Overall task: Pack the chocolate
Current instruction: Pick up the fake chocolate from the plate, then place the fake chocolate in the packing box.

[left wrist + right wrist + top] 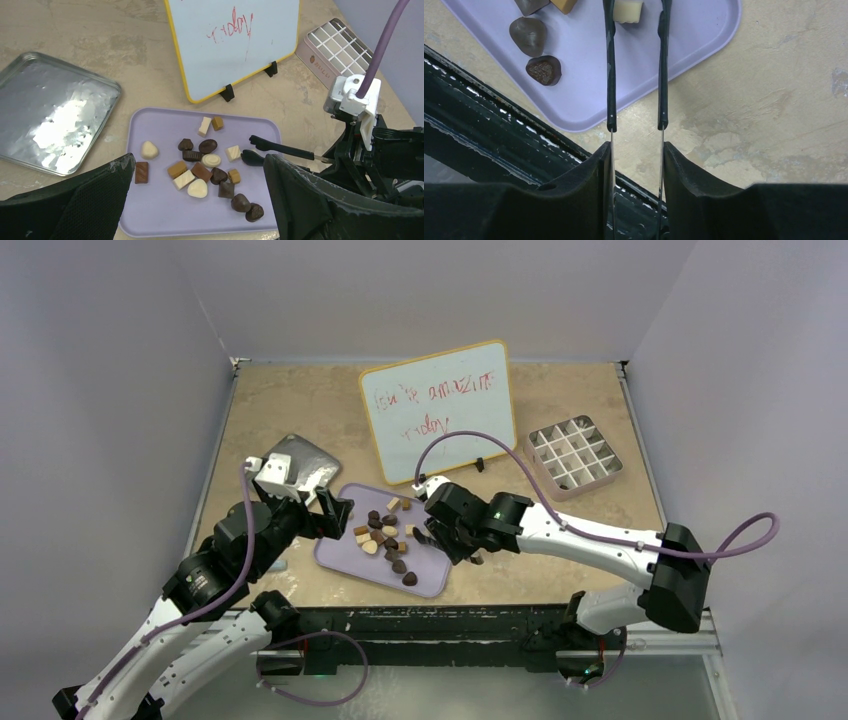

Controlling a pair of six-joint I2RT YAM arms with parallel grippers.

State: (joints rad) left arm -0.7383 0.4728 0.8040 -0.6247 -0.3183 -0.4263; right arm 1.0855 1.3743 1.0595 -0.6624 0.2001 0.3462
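Chocolate pieces (201, 171) point every way on the tray (160, 215); right fingers (574, 200) pinch tongs (611, 75), left fingers (310, 205) spread.

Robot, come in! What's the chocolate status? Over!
Left gripper open. Right gripper grips tweezers, tips by a cream chocolate. Chocolates on lavender tray. Nothing blocking.

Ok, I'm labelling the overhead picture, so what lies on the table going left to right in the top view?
From the left: silver metal tray → lavender tray holding the chocolate → pale pink gridded box. The whiteboard overlaps the lavender tray's span, so it is left out.
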